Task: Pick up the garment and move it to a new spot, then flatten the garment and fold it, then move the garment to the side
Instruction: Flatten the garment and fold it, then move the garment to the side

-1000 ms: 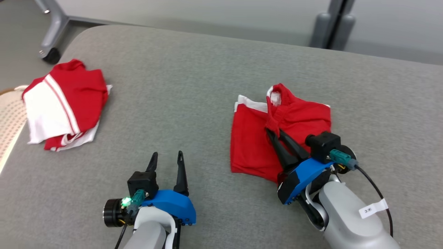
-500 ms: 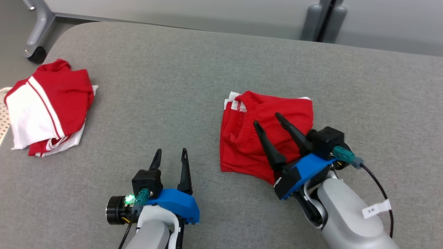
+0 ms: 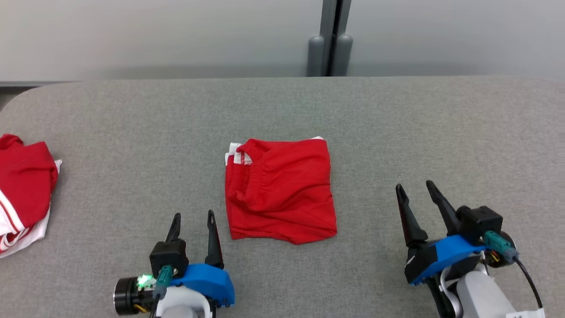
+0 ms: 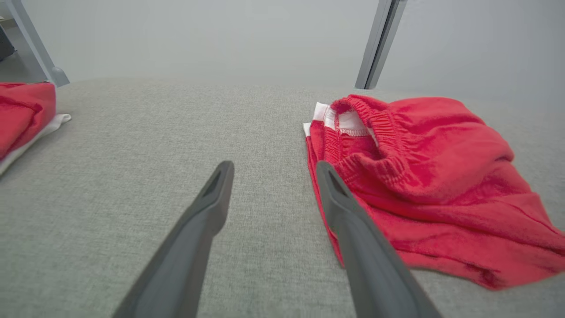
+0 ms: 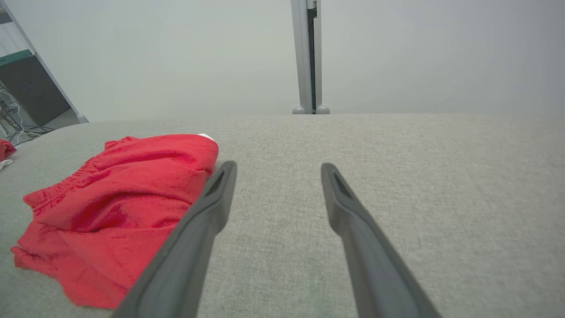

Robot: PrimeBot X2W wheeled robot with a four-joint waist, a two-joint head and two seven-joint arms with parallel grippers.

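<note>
Both the left end effector [image 3: 193, 214] and right end effector [image 3: 414, 184] gape empty; we judge the red shorts [image 3: 282, 190], mid-frame, folded, next needing a grasp to move aside.

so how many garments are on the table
2: a folded red garment in the middle of the table, and a red-and-white bundle at its left edge, partly cut off, maybe several pieces.

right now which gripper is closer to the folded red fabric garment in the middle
Left. The left gripper sits just off the near-left corner of the folded red fabric garment; the right gripper stands farther away to its right.
</note>
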